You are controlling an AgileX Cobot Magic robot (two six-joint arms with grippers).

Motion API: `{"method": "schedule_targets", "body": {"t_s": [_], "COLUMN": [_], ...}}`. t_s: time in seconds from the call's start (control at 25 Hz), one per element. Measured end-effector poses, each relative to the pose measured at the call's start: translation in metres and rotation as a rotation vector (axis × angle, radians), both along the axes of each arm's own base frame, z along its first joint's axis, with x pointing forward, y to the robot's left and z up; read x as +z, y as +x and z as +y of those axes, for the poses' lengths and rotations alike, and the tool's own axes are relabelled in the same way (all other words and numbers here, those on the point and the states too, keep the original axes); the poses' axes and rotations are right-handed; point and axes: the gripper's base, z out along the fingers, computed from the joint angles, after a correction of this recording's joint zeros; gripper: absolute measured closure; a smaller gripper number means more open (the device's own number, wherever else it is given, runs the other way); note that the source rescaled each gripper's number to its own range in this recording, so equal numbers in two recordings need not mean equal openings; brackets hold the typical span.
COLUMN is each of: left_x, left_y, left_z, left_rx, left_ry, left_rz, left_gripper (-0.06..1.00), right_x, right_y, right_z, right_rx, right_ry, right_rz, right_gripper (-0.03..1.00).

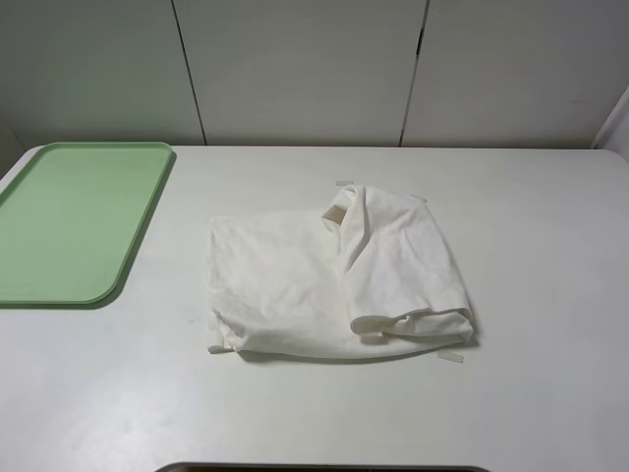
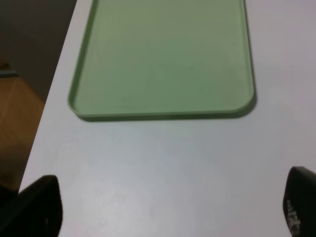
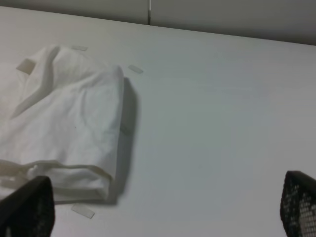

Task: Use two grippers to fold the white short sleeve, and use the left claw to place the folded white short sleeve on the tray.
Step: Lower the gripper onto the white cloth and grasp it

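The white short sleeve (image 1: 334,280) lies partly folded in the middle of the white table, its right part doubled over the left; it also shows in the right wrist view (image 3: 64,118). The pale green tray (image 1: 69,221) sits bare at the far left, and shows in the upper part of the left wrist view (image 2: 163,59). Neither arm shows in the exterior view. My left gripper (image 2: 173,210) is open and empty over bare table just short of the tray's near rim. My right gripper (image 3: 165,207) is open and empty over the table to the right of the shirt.
Small white tape strips lie around the shirt, one at its front right (image 1: 449,357) and one at its back (image 1: 344,183). The table's left edge (image 2: 47,106) drops to a brown floor. Grey wall panels (image 1: 305,69) stand behind the table.
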Motion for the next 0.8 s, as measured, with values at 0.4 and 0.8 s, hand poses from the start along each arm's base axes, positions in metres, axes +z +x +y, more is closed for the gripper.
{"method": "schedule_targets", "body": {"t_s": [0.4,0.8], "left_x": [0.0,0.0], "left_y": [0.0006,0.0008], "left_z": [0.0006,0.0008], "left_rx": [-0.062,-0.086], "left_ry": [0.0,0.0], "left_rz": [0.0,0.0], "left_gripper": [0.06,0.06], "right_x": [0.0,0.0], "right_y": [0.0,0.0], "right_z": [0.0001,0.0001], "right_rx": [0.0,-0.001], "right_ry": [0.003,0.004], "right_rz": [0.0,0.0], "right_gripper": [-0.03,-0.03]}}
